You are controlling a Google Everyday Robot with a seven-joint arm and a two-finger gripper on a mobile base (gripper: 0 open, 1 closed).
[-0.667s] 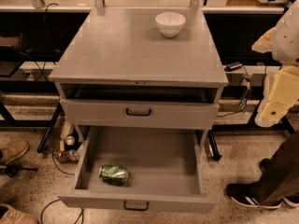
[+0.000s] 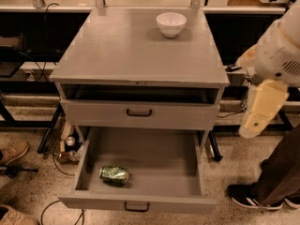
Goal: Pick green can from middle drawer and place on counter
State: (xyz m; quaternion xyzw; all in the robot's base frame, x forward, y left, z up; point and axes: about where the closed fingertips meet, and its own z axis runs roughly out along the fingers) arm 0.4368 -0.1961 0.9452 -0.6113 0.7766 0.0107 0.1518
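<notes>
Left edge: two tan shoes (image 2: 13, 152) rest on the speckled floor (image 2: 28, 186), with loose cables (image 2: 56, 161) beside the cabinet's left side.

Centre: a grey cabinet. Its top, the counter (image 2: 126, 50), is flat and slightly glossy; a white bowl (image 2: 171, 23) stands upright on it near the back edge, right of the midline. Behind the counter runs a pale shelf (image 2: 140, 3) with metal posts. Under the counter lies a dark slot (image 2: 140, 94) without a handle, and below that a closed drawer (image 2: 93, 114) with a small black pull.

The middle drawer (image 2: 159, 156) is pulled fully out towards the camera, its front panel carrying a black handle (image 2: 137, 206). The green can (image 2: 114, 175) lies on its side on the drawer floor, in the front-left part, near the front panel and apart from the left wall.

Right: the robot's pale arm (image 2: 281, 46) enters from the upper right. The gripper (image 2: 255, 121) hangs at its end, pointing down, to the right of the cabinet at about the height of the closed drawer, well apart from the can; it is fully open.

Lower right: a person's dark trouser leg (image 2: 281, 172) and black shoe (image 2: 251, 198) on the floor.
</notes>
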